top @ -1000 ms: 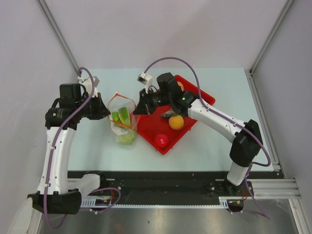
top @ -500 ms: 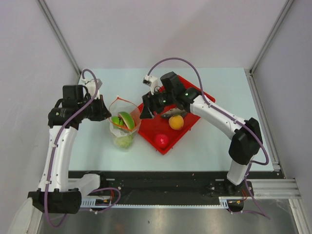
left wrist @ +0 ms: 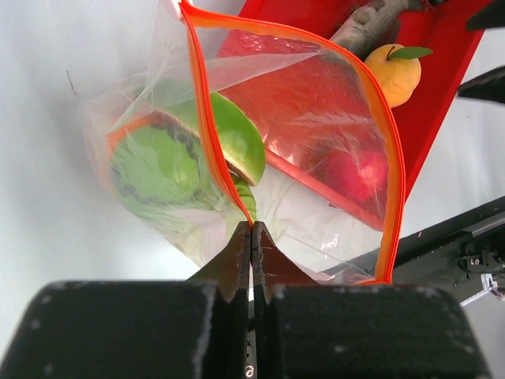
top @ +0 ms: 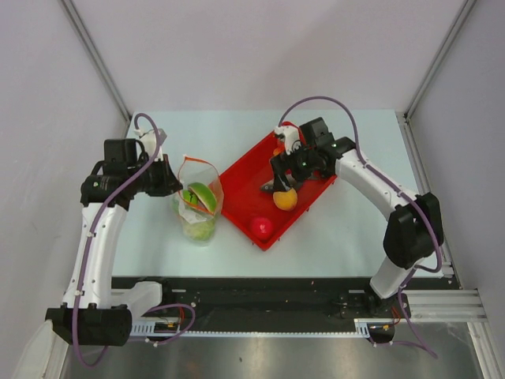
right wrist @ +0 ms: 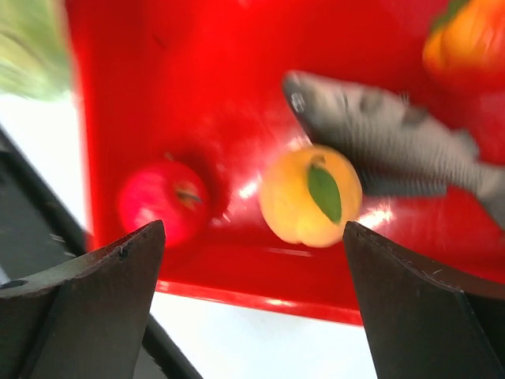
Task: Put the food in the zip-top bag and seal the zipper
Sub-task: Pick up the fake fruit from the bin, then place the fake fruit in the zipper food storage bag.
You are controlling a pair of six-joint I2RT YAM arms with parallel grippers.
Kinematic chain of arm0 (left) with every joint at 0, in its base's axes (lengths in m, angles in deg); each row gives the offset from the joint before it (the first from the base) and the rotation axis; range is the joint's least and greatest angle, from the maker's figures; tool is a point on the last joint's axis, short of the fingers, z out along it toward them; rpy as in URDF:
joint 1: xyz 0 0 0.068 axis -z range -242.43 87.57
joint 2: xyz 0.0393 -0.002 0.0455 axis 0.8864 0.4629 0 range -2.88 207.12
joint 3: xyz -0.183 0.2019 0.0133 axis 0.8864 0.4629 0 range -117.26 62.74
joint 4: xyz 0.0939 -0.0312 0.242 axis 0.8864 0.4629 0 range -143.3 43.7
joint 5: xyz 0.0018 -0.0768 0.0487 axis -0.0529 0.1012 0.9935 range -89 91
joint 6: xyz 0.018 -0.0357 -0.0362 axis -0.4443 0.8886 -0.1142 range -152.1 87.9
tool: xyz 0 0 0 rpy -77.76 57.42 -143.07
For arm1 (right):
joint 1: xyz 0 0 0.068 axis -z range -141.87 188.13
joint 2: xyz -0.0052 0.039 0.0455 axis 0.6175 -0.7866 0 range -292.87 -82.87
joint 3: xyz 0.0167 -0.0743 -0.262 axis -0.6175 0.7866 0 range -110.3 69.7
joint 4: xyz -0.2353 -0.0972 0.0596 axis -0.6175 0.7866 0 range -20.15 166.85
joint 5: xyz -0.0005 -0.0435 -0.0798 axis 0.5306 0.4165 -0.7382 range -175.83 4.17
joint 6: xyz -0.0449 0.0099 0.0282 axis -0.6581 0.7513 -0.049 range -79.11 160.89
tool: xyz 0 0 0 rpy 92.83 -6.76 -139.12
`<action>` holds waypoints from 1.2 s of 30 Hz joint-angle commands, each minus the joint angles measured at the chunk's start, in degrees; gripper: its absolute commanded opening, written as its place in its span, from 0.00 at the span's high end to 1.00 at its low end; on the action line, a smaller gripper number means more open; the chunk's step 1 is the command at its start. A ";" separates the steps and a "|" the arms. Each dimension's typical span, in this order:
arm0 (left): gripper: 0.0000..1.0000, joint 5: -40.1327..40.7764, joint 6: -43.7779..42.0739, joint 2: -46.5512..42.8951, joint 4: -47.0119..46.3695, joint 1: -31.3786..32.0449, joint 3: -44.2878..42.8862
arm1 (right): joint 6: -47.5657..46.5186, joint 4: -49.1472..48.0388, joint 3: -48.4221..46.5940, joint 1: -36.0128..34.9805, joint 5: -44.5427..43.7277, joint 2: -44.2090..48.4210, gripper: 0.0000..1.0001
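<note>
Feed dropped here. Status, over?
Left gripper shut on zip-top bag rim. Right gripper open above red tray. Fish, yellow fruit, tomato unbagged. Zipper unsealed.

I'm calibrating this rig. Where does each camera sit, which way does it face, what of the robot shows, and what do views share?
Top external: above and behind the arms, looking down at the table; both arms show whole.
Left wrist: on the left arm, facing along its shut left tool at the zip-top bag.
Right wrist: on the right arm, looking down between the open right tool at the red tray.
Shared: the yellow-orange fruit shows in all three.
</note>
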 commanded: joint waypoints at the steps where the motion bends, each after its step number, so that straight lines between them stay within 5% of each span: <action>1: 1.00 -1.52 1.53 -0.15 -3.20 0.02 -0.20 | -6.07 1.65 2.74 -1.30 -11.94 -2.18 0.00; 14: 1.00 -0.64 0.92 -0.85 -3.73 -0.07 0.24 | -5.98 -3.45 4.41 -4.02 -12.22 -12.21 0.00; 20: 1.00 -0.72 0.74 -0.94 -3.64 -0.07 0.50 | -6.77 -3.28 4.41 -3.15 -8.36 -7.04 0.21; 24: 1.00 -1.07 0.83 -0.32 -4.00 0.02 -0.02 | -5.64 -3.54 3.89 -4.28 -3.70 -0.62 0.47; 31: 1.00 -1.43 1.09 -0.41 -3.82 -0.07 0.33 | 6.40 -19.08 0.82 -8.94 7.28 11.07 0.49; 36: 1.00 -1.95 1.61 -0.41 -4.08 0.02 0.24 | 12.37 -26.83 -4.97 -16.39 5.72 8.81 0.50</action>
